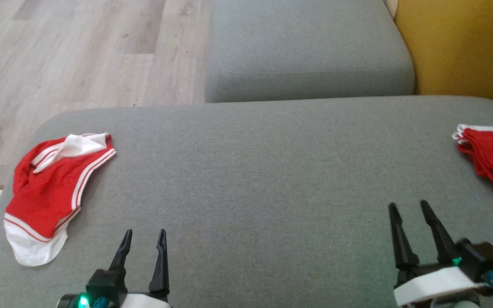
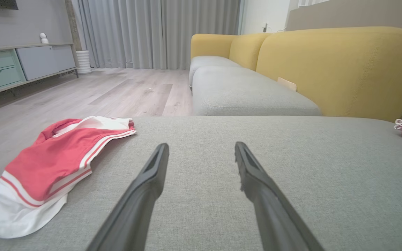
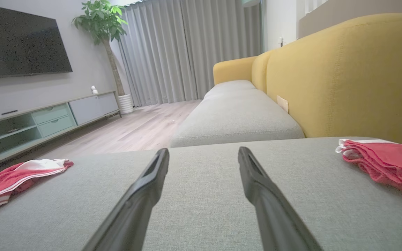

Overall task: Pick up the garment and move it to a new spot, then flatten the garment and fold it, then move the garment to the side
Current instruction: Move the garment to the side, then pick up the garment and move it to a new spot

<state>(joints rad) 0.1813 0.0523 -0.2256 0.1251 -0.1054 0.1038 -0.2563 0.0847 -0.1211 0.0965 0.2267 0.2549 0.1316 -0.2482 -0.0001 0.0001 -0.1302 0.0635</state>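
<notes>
A crumpled red garment (image 1: 47, 188) with white trim lies at the left edge of the grey cushion (image 1: 255, 171); it also appears at left in the left wrist view (image 2: 44, 167) and far left in the right wrist view (image 3: 9, 179). My left gripper (image 1: 144, 237) is open just right of it, above the cushion, holding nothing. My right gripper (image 1: 409, 207) is open over the cushion's right part, empty. Both wrist views look along spread fingers (image 2: 152, 174) (image 3: 253, 174) over bare fabric.
A folded red and white piece of clothing (image 1: 492, 156) rests at the cushion's right edge, also in the right wrist view (image 3: 386, 164). A second grey seat (image 1: 306, 47) and the yellow backrest (image 1: 464, 47) lie ahead. Wooden floor (image 1: 71, 55) lies to the left.
</notes>
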